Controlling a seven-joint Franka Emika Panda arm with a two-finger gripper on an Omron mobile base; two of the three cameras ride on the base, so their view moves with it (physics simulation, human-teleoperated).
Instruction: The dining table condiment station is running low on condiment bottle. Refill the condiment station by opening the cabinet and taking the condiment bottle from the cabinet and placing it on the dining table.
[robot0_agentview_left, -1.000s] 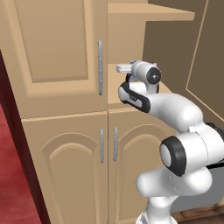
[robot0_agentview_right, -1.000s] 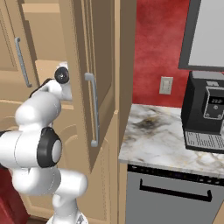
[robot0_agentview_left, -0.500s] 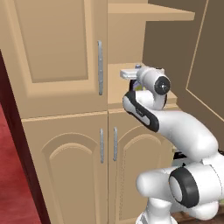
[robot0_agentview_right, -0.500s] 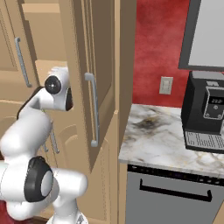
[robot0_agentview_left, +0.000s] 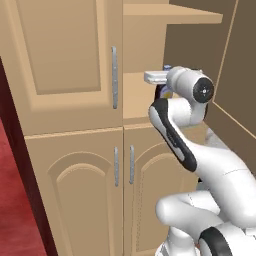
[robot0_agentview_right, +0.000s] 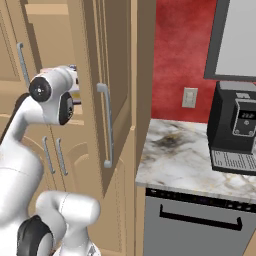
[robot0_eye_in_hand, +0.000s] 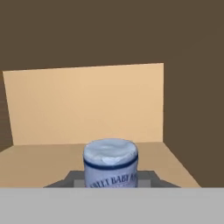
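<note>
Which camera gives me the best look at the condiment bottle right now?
The hand view: the condiment bottle sits dead centre, its pale cap and printed label facing the lens. In the left base view just its cap shows above the gripper and part of its body below; the right base view gives only a part of it between the wrist and the open door.

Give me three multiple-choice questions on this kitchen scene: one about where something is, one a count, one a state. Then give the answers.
1. Where does the black coffee machine stand?
A. on the marble counter
B. inside a cupboard
C. on the floor

2. How many bar handles do the two lower arched doors of the cabinet carry together?
A. one
B. two
C. four

3. The cabinet's upper right door is
A. shut
B. missing
C. swung open

Answers:
1 A: it sits on the counter by the red wall.
2 B: each door has one handle.
3 C: it stands out, and the shelf behind it shows.
</note>
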